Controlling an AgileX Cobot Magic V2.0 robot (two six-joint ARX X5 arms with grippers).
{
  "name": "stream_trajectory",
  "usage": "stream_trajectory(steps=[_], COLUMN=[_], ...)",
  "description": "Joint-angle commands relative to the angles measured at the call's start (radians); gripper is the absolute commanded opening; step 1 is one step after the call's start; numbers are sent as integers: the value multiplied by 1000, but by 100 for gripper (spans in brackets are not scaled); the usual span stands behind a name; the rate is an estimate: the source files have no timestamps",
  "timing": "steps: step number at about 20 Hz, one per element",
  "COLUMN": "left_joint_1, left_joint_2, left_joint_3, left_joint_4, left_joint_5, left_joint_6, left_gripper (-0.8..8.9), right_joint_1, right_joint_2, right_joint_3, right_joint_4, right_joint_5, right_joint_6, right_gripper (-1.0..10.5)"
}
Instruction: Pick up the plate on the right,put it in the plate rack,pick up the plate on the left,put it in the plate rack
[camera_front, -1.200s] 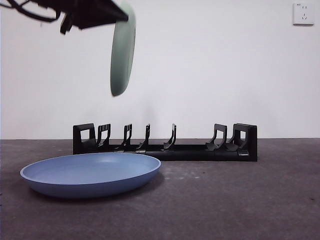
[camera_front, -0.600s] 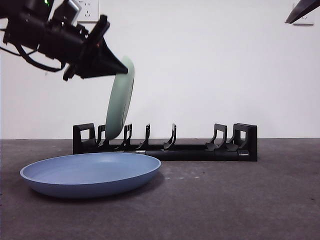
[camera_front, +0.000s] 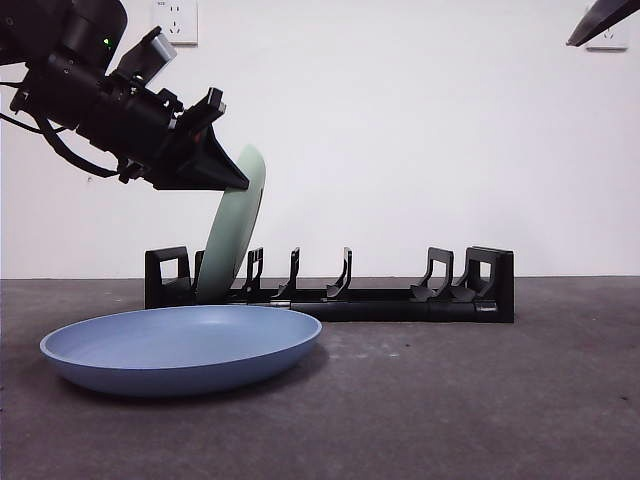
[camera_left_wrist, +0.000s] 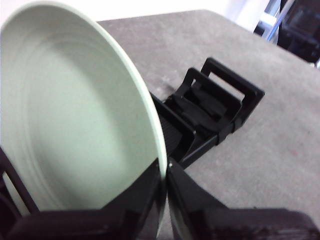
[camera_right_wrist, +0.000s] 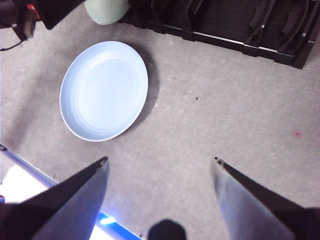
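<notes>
A pale green plate (camera_front: 232, 235) stands on edge, tilted, with its lower rim down among the dividers at the left end of the black plate rack (camera_front: 400, 300). My left gripper (camera_front: 225, 175) is shut on the plate's upper rim. In the left wrist view the jaws pinch the green plate (camera_left_wrist: 75, 115) by its edge, with the rack's end piece (camera_left_wrist: 215, 107) just beyond. A blue plate (camera_front: 180, 345) lies flat on the table in front of the rack's left half. My right gripper (camera_right_wrist: 157, 162) hangs open high up at the right, away from the blue plate (camera_right_wrist: 104, 90), holding nothing.
The rack's middle and right slots (camera_right_wrist: 235, 25) hold nothing. The right arm shows only as a dark tip (camera_front: 605, 20) at the top right corner. Grey table (camera_front: 480, 400) spreads bare to the right of the blue plate. Wall sockets (camera_front: 174, 20) sit high on the white wall.
The left gripper has come down and slightly left with the green plate, from high above the rack until the plate's lower rim sits among the left dividers. The blue plate has not moved.
</notes>
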Motion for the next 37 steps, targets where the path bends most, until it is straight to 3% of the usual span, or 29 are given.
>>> stream_trajectory(steps=[1,12,20,23,26,29,32,37], left_joint_1=[-1,-35,-73,-83,-87,-92,-92,-92], left_joint_2=[11,11,11,10,10,9,-20,-183], left_joint_3=[-6,-6,-5,-5,-5,-5,-5,-5], left_joint_4=[-31,-27,-73,-74,-76,-80,-84,-162], left_joint_5=[-25,-69,-136,-149,-148,-141,-141,-129], left_joint_6=[34,58,182,182,179,177,124,123], left_gripper=[-4,-3,-6,12,165,166,166,166], right_joint_1=[1,1,1,1,1,1,1,1], right_joint_2=[1,1,1,1,1,1,1,2], right_joint_3=[-10,-10,-10,-10,-10,-10,-10,-10], right_joint_4=[7,5,7,6,6,6,6,24], right_joint_5=[-3,-3,-3,-3,-2,0,0,0], right_joint_6=[-11,-10,-11,-11,-11,-11,-15,-14], right_gripper=[347,347,347,347,347,347,347,347])
